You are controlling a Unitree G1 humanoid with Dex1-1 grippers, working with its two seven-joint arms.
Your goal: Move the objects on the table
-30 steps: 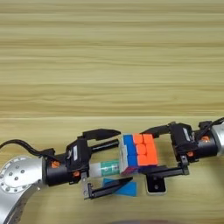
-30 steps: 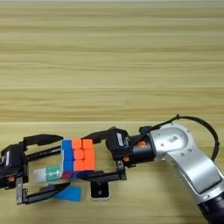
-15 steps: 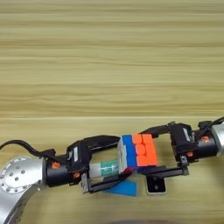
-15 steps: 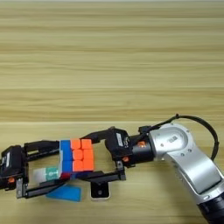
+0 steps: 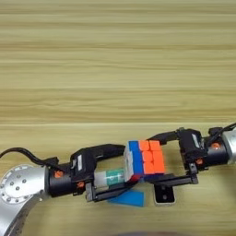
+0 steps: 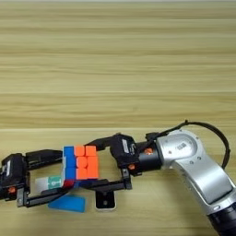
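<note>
Both arms are low at the near edge of the wide light-brown wooden table (image 5: 115,60), reaching in toward each other. The right gripper (image 6: 99,163) comes in from the right, its two black fingers spread around the multicoloured puzzle cube (image 6: 80,162): one finger (image 6: 99,141) runs along the cube's far side, the other (image 6: 103,185) along its near side. The fingers look to sit right against the cube, though I can't swear both are actually pressing it. The cube shows orange tiles on top with a blue column on its left side.

The left gripper (image 5: 115,171) reaches from the left, fingers also parted, and between them lies the white-green glue stick (image 5: 109,176), on its side, its right end hidden beneath the raised cube. The upper finger (image 5: 103,150) passes just beyond the stick, the lower finger (image 5: 113,191) just in front of it.

In front of the left gripper lies the flat blue rectangular block (image 5: 126,198), flat on the wood and partly under the lower finger. Just to its right is the small white square with black face (image 5: 164,194), below the cube and tucked under the right gripper's near finger.
</note>
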